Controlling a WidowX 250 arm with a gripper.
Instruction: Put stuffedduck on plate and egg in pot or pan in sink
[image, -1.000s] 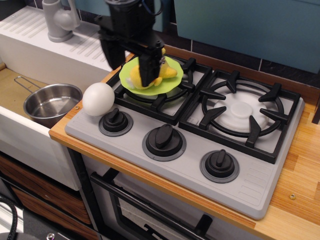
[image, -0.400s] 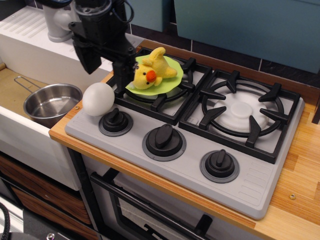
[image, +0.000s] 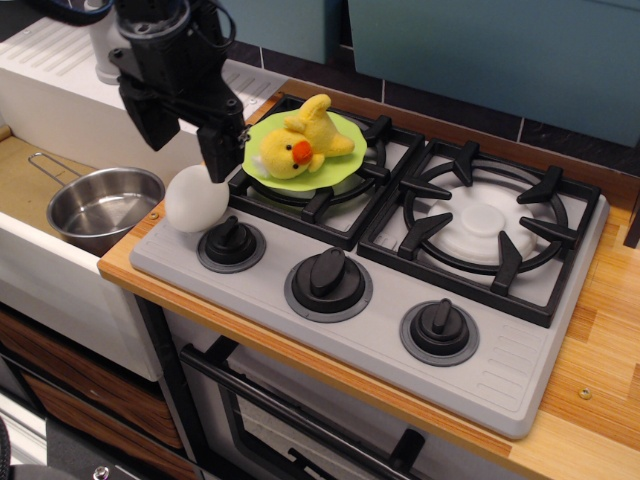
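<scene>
The yellow stuffedduck lies on the lime-green plate, which rests on the left burner grate. The white egg sits on the stove's front-left corner, beside the left knob. My black gripper hangs open and empty just above and behind the egg, its right finger close to the egg's top. The steel saucepan stands in the sink to the left, its wire handle pointing back left.
A grey faucet stands on the ribbed drainboard behind the sink. The stove has three black knobs along its front and a second burner at right. Wooden counter lies to the right.
My gripper let go of the duck on the plate, rose and moved left and forward. It now hangs over the egg. The duck and egg have stayed put.
</scene>
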